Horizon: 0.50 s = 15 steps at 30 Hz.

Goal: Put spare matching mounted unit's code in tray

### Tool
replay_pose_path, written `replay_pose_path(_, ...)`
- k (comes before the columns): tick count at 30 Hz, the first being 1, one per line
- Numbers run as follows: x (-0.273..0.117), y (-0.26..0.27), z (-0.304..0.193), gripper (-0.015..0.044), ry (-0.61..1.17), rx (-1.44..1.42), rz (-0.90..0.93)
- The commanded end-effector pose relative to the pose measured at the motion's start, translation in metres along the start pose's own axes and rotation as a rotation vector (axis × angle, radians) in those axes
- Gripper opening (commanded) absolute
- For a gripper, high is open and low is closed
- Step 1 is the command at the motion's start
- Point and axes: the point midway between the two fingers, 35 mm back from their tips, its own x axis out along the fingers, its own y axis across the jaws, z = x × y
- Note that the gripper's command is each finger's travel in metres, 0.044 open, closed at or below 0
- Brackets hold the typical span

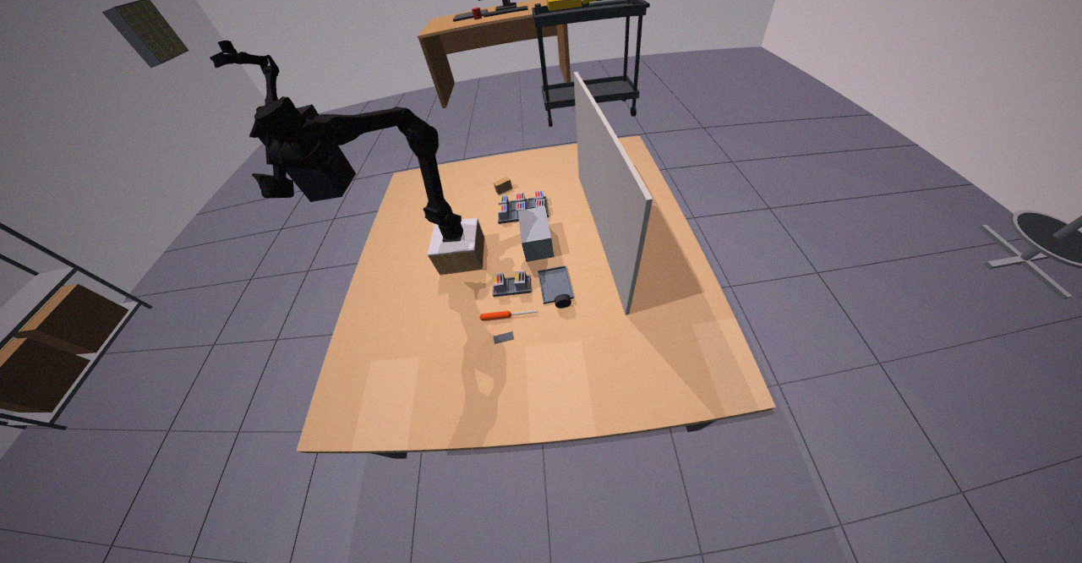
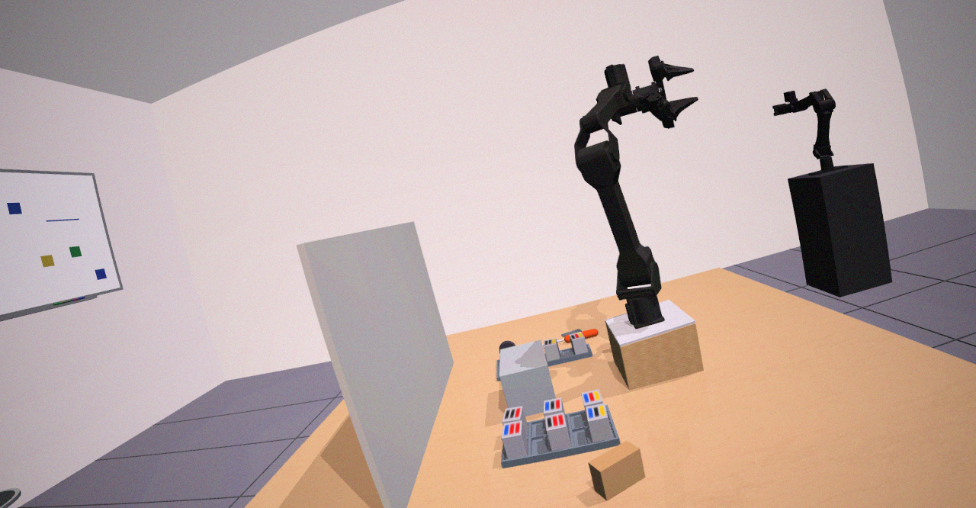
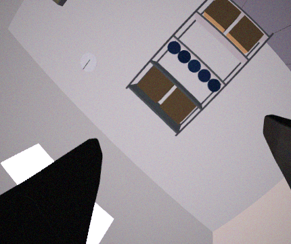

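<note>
My gripper [image 2: 695, 85] [image 3: 185, 135] is open and empty, raised high above the table and pointing away from the parts. Several pale spares with coloured stripes on top stand in a long grey rack [image 1: 511, 221] [image 2: 546, 458]. Two more striped units, a left one [image 1: 498, 282] and a right one [image 1: 520, 280], stand in a smaller rack. A grey box [image 1: 538, 248] [image 2: 524, 361] stands between the racks; no code shows on its visible faces. I cannot tell which piece is the mounted unit. The shallow grey tray [image 1: 555, 281] holds no spare.
A tall grey panel [image 1: 609, 181] [image 2: 375, 341] stands beside the parts. A black round object [image 1: 562, 301] is at the tray's edge. An orange screwdriver [image 1: 495, 315], a small grey plate [image 1: 503, 337] and a tan block [image 1: 503, 186] [image 2: 618, 471] lie on the table.
</note>
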Motion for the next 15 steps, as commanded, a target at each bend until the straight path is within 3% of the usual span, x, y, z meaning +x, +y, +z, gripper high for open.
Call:
replay_pose_path(1,0.000,0.000,0.000,0.0426,0.000,0.000,0.000)
replay_pose_path(8,-0.005,-0.008,-0.005,0.0440,0.025,-0.040,-0.027)
replay_pose_path(15,-0.076,-0.082,-0.043,0.0440,0.322,-0.457,-0.264)
